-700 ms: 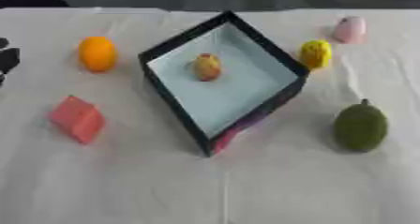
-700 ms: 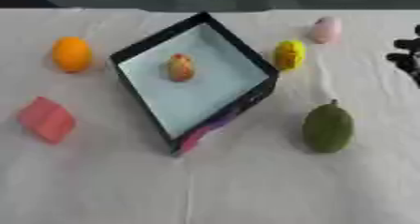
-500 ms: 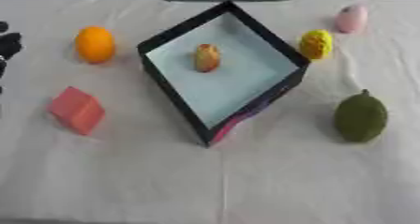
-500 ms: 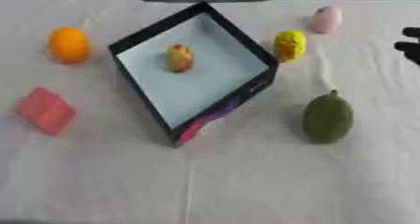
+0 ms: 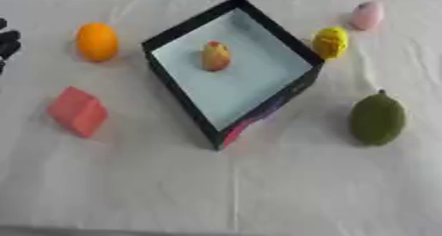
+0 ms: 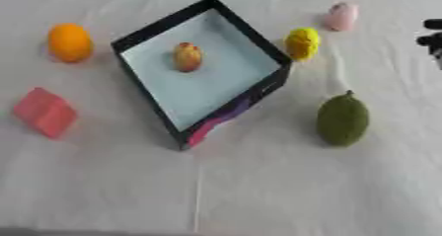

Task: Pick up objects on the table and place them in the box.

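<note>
A black-walled box [image 5: 181, 98] with a pale floor stands at the middle of the table, turned like a diamond. Inside it lies a small yellow-red fruit [image 5: 215, 56]. Around it on the cloth lie an orange [image 5: 96, 41] at the left, a red block [image 5: 78, 111] at the lower left, a yellow lumpy fruit [image 5: 330, 42] by the box's right corner, a pink object [image 5: 368, 15] at the far right, and a dark green fruit [image 5: 377, 118]. My left hand [image 5: 7, 43] shows only at the left edge. My right hand [image 6: 432, 38] shows only at the right edge. Neither touches anything.
A white cloth [image 5: 233, 190] covers the table. Its near half is bare cloth. The table's far edge runs along the top of both views.
The whole picture has shifted upward, so the camera has tilted. The objects and the box keep their places. Both hands stay at the side edges.
</note>
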Motion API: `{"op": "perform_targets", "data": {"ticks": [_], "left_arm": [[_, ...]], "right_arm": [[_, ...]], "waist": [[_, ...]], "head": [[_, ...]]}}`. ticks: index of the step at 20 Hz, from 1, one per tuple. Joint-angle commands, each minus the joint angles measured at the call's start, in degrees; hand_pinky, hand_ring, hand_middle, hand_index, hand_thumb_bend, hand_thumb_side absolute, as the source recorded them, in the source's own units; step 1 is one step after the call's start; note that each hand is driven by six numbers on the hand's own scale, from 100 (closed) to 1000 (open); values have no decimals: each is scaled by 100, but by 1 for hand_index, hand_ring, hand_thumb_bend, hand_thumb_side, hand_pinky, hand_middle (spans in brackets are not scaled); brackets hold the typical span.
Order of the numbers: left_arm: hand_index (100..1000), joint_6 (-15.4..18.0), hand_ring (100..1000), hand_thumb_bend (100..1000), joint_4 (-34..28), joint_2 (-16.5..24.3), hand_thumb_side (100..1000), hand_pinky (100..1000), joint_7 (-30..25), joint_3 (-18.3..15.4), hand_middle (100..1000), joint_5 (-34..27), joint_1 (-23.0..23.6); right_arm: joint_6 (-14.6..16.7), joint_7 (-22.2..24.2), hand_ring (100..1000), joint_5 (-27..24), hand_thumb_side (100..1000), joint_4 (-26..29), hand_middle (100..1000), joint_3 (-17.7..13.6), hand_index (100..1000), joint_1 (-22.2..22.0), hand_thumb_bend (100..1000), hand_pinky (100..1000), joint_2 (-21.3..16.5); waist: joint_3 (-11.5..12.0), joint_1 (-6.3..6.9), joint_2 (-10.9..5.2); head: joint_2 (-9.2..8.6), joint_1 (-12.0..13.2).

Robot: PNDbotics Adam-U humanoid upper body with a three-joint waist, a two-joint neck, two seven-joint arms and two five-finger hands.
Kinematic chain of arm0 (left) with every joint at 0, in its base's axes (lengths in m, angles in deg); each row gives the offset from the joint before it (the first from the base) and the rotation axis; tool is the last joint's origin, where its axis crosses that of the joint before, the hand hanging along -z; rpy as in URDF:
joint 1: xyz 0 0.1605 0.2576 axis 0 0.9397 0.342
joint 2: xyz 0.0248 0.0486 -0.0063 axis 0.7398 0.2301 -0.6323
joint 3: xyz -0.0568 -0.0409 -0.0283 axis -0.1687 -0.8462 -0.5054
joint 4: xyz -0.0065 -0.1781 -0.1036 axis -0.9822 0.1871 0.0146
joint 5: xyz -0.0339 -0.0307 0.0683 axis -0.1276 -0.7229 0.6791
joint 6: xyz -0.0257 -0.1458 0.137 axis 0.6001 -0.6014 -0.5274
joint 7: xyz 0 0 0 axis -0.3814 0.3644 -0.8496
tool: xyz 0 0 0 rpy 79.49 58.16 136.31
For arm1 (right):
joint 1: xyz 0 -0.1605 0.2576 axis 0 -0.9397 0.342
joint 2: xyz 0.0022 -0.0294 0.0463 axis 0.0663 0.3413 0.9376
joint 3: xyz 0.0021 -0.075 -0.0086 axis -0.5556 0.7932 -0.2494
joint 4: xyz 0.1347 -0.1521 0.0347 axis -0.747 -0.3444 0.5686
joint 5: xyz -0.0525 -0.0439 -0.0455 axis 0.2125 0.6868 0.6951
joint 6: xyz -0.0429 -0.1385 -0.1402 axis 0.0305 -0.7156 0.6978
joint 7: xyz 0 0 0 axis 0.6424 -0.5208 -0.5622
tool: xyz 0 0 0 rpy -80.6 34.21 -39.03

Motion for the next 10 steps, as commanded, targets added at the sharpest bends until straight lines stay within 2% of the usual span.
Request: {"op": "perform_targets", "data": {"ticks": [1, 5, 10], "left_arm": [[856, -1, 776, 100, -80, 200, 722, 891, -30, -58, 734, 58, -10], [856, -2, 775, 100, -73, 220, 726, 891, -58, -32, 731, 107, 16], [854, -5, 775, 100, -65, 243, 728, 891, -78, -10, 731, 138, 30]], "right_arm": [[157, 187, 855, 271, 226, 13, 880, 152, 982, -24, 100, 950, -719], [333, 303, 855, 531, 198, 91, 872, 520, 969, -68, 100, 931, -1563], [374, 361, 856, 895, 240, 357, 862, 1008, 948, -5, 100, 909, -2514]], "waist": [[6, -83, -194], [17, -109, -190], [52, -133, -194]], "head": [[-31, -32], [-56, -82], [-151, -122]]}}
